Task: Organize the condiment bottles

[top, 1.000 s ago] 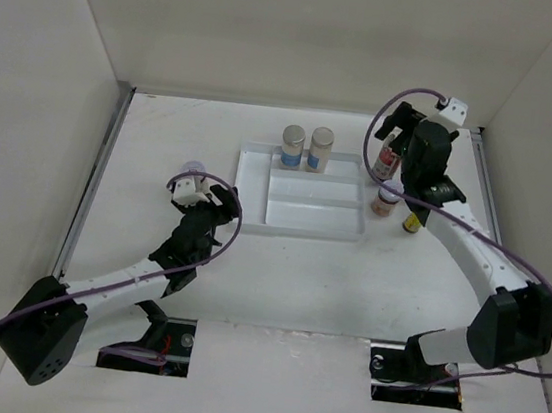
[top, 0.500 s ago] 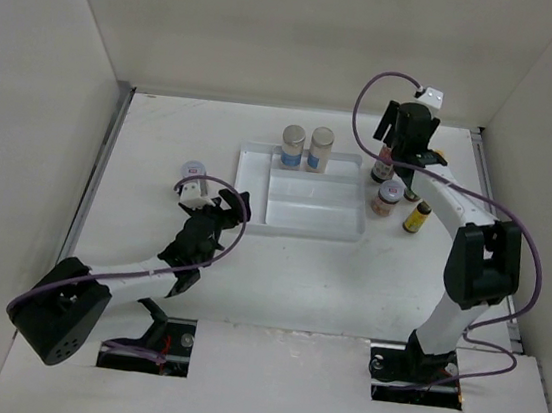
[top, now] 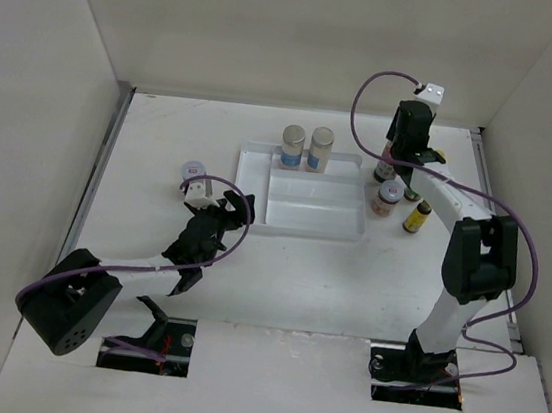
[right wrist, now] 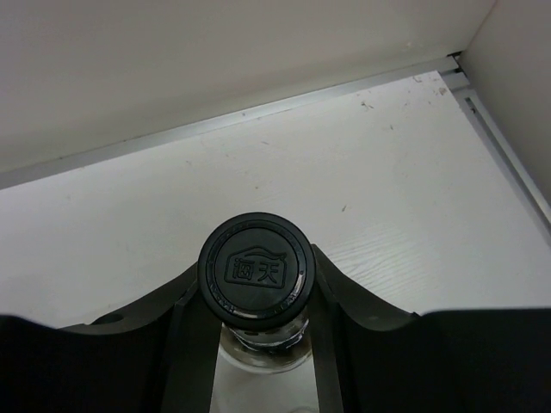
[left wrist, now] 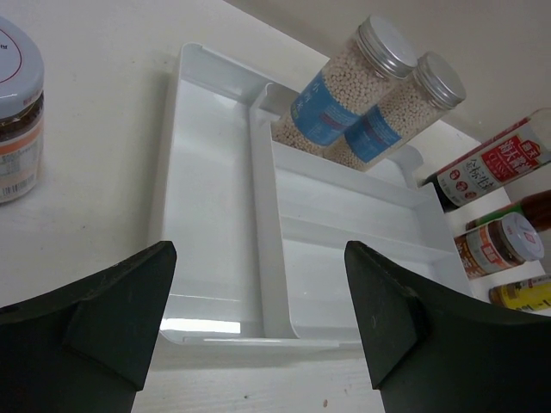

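Observation:
My right gripper [right wrist: 256, 274] is shut on the neck of the tall black-capped red-label bottle [right wrist: 256, 262], which stands at the back right [top: 384, 165]. Beside it stand a pink-lidded jar [top: 387, 197] and a small yellow bottle [top: 416, 217]. Two grey-lidded shakers [top: 292, 146] [top: 320, 149] stand in the back of the white divided tray [top: 300, 220]. My left gripper [top: 227, 211] hangs open at the tray's front left corner [left wrist: 215, 331], with nothing between its fingers. A pale-lidded jar [left wrist: 15, 112] stands on the table to its left.
Box walls close in the table on the left, back and right. A metal rail [right wrist: 258, 112] runs along the back wall just behind the held bottle. Another dark bottle [left wrist: 532, 208] stands behind the pink-lidded jar, partly hidden by the right arm.
My right gripper has swung over the black-capped bottle and closed on its neck. My left gripper has opened and shifted right, away from the pale-lidded jar and toward the tray.

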You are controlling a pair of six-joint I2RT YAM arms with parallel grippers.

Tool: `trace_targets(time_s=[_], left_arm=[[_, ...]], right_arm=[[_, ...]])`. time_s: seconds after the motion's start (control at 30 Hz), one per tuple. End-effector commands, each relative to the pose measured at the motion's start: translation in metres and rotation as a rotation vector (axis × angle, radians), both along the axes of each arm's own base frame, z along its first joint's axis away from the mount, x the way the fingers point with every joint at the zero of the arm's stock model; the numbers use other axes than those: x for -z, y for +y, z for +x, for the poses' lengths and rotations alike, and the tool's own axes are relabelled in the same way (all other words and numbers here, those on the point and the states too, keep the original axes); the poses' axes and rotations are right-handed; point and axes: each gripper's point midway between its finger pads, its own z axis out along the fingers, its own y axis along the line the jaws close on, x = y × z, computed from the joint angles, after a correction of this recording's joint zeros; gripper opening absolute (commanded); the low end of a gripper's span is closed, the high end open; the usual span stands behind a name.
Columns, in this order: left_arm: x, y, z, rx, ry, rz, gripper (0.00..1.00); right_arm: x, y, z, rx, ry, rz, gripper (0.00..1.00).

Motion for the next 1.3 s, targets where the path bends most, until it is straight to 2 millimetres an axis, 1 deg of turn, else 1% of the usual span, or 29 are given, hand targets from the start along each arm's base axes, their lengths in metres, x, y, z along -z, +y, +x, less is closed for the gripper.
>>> trace_targets(time_s=[0.0,0.07,0.13,0.23,0.3,0.4,0.5,0.67,0.8,0.93,1.0,1.27], left_arm=[[-0.026,-0.006,0.002,0.018,-0.075,-0.068,0.79],[-0.027,-0.006,0.002,0.018,-0.076,-0.069,0.79],[-0.025,-0.006,0.004,0.013,-0.072,-0.066,0.79],[-0.024,-0.006,0.004,0.015,-0.066,-0.063,0.79],[-0.025,-0.007,0.003,0.018,-0.068,-0.065,0.79],[-0.022,-0.008,0.005,0.016,-0.058,-0.058,0.79],[-0.025,-0.009,0.003,0.024,-0.067,-0.064,0.79],[-0.025,-0.007,0.003,0.020,-0.067,-0.064,0.79],[-0.024,-0.007,0.003,0.018,-0.066,-0.063,0.79],[-0.026,-0.009,0.003,0.024,-0.069,-0.068,0.79],[-0.026,-0.008,0.003,0.023,-0.070,-0.068,0.79],[-0.025,-0.009,0.004,0.021,-0.067,-0.066,0.79]], right_arm=[[-0.126,-0.010,-0.007,0.058,-0.342,0.014,0.26],[-0.149,-0.002,-0.016,0.030,-0.391,0.026,0.26],[-0.164,0.007,-0.023,0.002,-0.422,0.033,0.25],[-0.171,0.023,-0.029,-0.031,-0.439,0.055,0.25],[-0.168,0.037,-0.030,-0.061,-0.438,0.069,0.25],[-0.165,0.058,-0.029,-0.100,-0.442,0.103,0.25],[-0.161,0.080,-0.026,-0.155,-0.444,0.143,0.26],[-0.146,0.099,-0.019,-0.186,-0.423,0.186,0.26],[-0.128,0.105,-0.017,-0.194,-0.394,0.190,0.26],[-0.099,0.113,-0.014,-0.201,-0.354,0.186,0.26],[-0.092,0.114,-0.012,-0.200,-0.354,0.185,0.25],[-0.104,0.115,-0.009,-0.203,-0.382,0.184,0.26]])
